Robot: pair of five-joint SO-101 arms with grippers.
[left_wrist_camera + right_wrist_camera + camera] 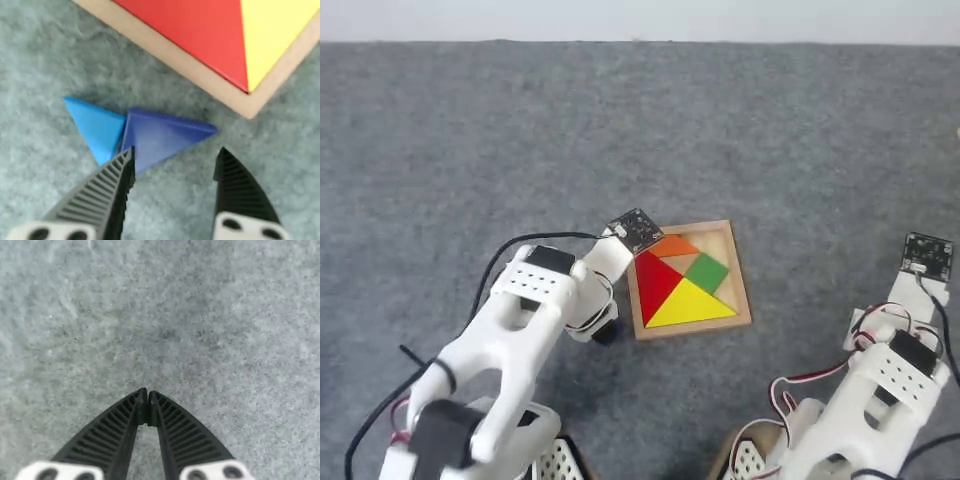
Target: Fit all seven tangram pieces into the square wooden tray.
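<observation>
- Left gripper point(175, 154): jaws spread and holding nothing. It hung over the carpet just outside the tray's near corner.
- One ribbed finger point(120, 175) sat over the edge of the dark blue triangle point(160, 137), near where it meets the light blue triangle point(95, 127). The other finger stood over bare carpet past the dark blue piece's long point. I could not tell whether either finger touched down.
- The two blue triangles lay flat on the carpet, touching along one side. A strip of carpet separated them from the tray rim point(165, 47), so there was room on that side.
- Right gripper point(148, 394): fingers pressed together with nothing between them, over open carpet.
- In the high view the right arm point(890, 390) sat well to the tray's right, with free floor between them.
- The left arm point(520, 320) leaned in over the tray's left edge.
- Tray point(741, 280): square and wooden, turned slightly on the carpet.
- Four pieces lay flat inside it: red triangle point(655, 280), yellow triangle point(692, 303), green square point(706, 272) and orange parallelogram point(673, 246).
- Bare wood showed between the orange and green pieces and at the far right corner.
- I counted two pieces outside the tray, four inside it, one tray and two arms.
- Surface: grey carpet point(470, 150), open on all sides beyond the tray. A pale wall strip point(620, 20) ran along the far edge.
</observation>
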